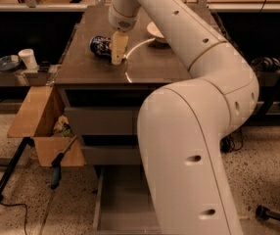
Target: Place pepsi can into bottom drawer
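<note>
The pepsi can [99, 46] lies on its side on the dark cabinet top [96, 67], near the middle of the left side. My gripper [117, 49] hangs down from the arm right beside the can's right end, its pale fingers [118, 47] touching or just in front of it. The bottom drawer [123, 199] is pulled open at floor level, its flat grey floor bare; my arm's large white body covers its right part.
A white bowl [155, 32] sits on the cabinet top behind the arm. Two closed upper drawers [101, 120] face front. An open cardboard box [39, 119] with tools stands to the left. A side shelf holds a cup [28, 58] and dishes.
</note>
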You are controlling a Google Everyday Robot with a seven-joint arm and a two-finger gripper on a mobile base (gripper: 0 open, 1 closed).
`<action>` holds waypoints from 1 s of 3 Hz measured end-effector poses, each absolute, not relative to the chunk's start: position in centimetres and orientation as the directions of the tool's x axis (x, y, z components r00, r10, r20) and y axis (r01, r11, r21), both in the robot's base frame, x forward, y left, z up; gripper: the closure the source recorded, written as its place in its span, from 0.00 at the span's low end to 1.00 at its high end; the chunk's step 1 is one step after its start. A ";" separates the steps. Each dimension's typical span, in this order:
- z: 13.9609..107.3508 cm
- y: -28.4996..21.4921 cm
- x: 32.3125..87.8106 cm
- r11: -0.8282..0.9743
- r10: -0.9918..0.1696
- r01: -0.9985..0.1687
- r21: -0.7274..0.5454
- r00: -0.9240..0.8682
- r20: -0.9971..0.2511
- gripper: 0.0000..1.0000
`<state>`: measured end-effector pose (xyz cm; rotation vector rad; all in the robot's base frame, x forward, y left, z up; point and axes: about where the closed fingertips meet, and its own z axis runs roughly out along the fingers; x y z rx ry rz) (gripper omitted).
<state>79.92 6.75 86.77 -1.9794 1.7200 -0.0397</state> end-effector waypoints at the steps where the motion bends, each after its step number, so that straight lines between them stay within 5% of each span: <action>1: 86.8 6.8 79.9 -0.065 -0.932 -0.917 -0.393 0.196 -0.304 0.19; 3: 86.8 6.8 79.9 -0.065 -0.932 -0.917 -0.393 0.196 -0.304 0.66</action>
